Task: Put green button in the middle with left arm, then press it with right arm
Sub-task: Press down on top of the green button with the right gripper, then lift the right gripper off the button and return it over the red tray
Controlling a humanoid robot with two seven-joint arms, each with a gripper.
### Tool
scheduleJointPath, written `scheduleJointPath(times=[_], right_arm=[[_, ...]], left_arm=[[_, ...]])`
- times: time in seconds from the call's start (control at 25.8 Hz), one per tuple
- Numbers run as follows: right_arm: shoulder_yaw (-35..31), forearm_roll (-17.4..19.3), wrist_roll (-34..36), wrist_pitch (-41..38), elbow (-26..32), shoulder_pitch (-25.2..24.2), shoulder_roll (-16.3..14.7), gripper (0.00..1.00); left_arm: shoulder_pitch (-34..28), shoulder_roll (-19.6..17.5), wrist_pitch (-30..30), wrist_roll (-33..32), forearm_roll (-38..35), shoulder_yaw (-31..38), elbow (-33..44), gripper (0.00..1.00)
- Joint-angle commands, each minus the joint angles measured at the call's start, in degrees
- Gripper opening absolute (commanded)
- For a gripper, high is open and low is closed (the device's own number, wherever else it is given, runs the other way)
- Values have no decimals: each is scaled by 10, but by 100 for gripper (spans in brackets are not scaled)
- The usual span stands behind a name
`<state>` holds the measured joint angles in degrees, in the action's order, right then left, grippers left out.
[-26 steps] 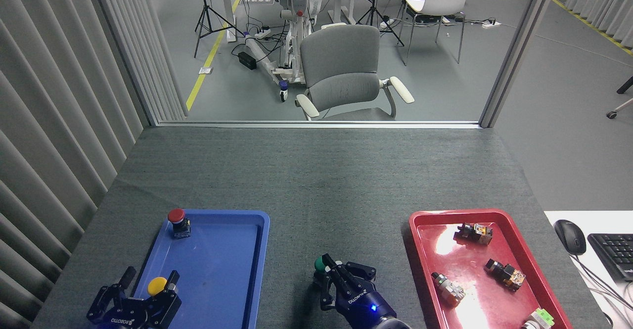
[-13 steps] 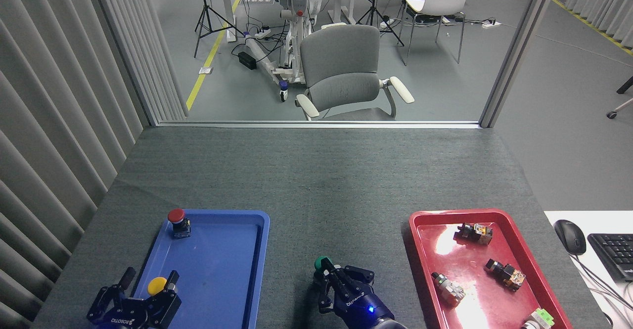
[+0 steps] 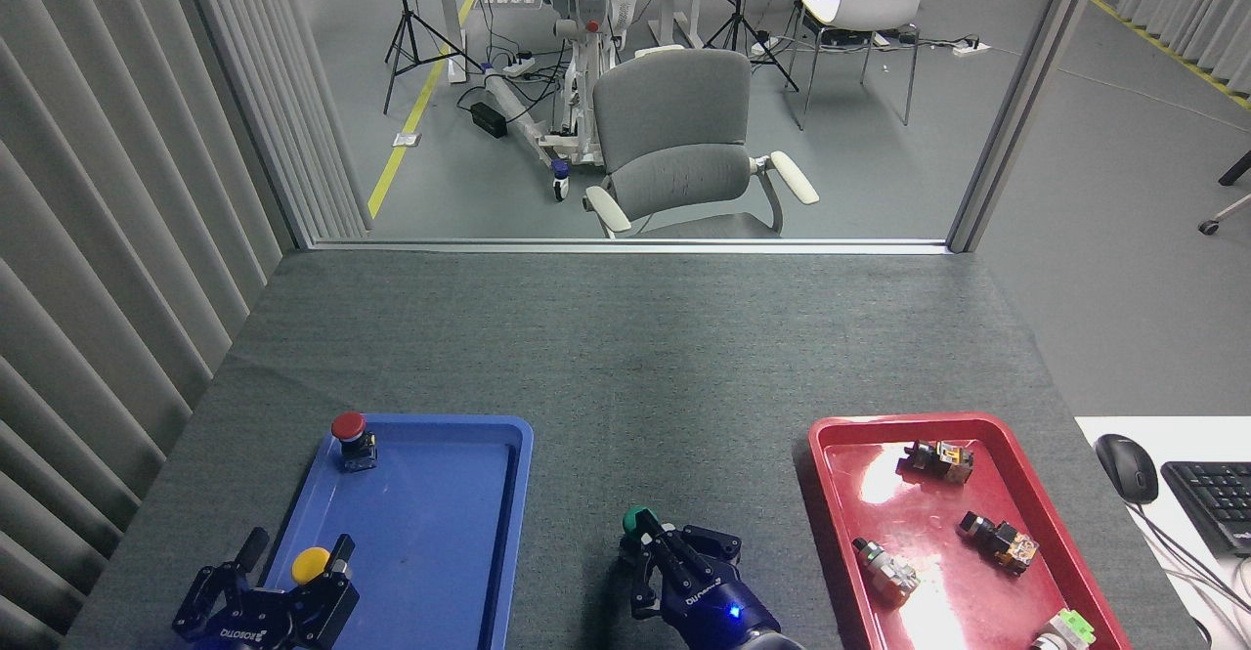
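Green button (image 3: pixel 637 520) stands on grey counter (image 3: pixel 625 357) between trays; right claw (image 3: pixel 661 544) touches it, jaw state unclear; left claw (image 3: pixel 293 572) spread.

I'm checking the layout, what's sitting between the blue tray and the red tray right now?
In the head view, the green button stands on the grey cloth between the blue tray and the red tray, with the right gripper on it.
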<state>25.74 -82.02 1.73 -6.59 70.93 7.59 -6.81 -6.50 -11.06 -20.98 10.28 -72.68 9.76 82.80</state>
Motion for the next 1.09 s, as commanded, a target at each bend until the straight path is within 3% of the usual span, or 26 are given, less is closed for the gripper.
scheduleJointPath(times=[0.0, 0.31, 0.39, 0.54, 0.58, 1.05], right_arm=[[0, 0, -8, 0, -5, 0, 0, 0], [5, 9, -2, 2, -5, 0, 0, 0], [6, 9, 17, 18, -4, 0, 0, 22], [6, 9, 99, 47, -1, 0, 7, 77], [6, 9, 106, 54, -1, -1, 7, 84], [-5, 17, 157, 120, 33, -7, 1, 88]], left_arm=[[0, 0, 0, 0, 0, 0, -1, 100], [0, -1, 1, 0, 0, 0, -3, 100], [0, 0, 1, 0, 0, 0, -3, 100], [0, 0, 1, 0, 0, 0, -2, 100], [0, 0, 0, 0, 0, 0, -2, 100], [1, 0, 1, 0, 1, 0, -2, 100]])
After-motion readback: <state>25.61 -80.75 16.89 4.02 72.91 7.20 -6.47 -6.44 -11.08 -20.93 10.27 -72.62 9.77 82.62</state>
